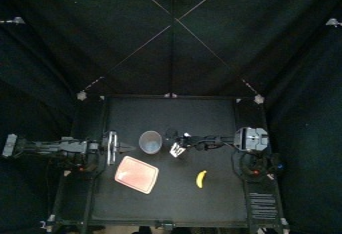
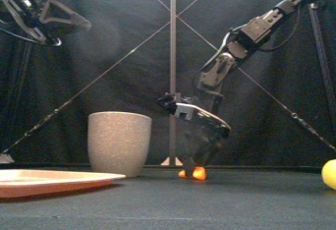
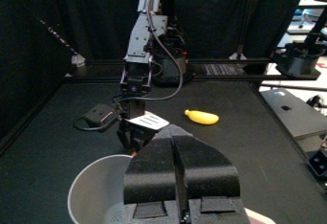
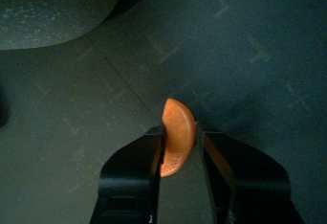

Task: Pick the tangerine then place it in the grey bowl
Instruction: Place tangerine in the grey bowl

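A black table (image 1: 174, 118) stands inside black curtains, and the right arm reaches down from the right to a spot just right of the grey cup (image 2: 118, 143). The right gripper (image 4: 179, 140) is clamped on the tangerine (image 2: 198, 173), with a jaw pressed against each side of the orange fruit. The tangerine sits low at the table surface, near the cup but apart from it; whether it touches the table cannot be told. The cup stands upright toward the table's middle. A pink tray (image 2: 53, 182) lies flat in front of the cup, closer to the front edge, and nothing rests on it. A banana (image 1: 202, 179) lies on the table to the right of the tray, well apart from the tangerine. The left arm rests at the table's left side, held high, and the left gripper (image 3: 175, 156) has its jaws pressed together with nothing between them.
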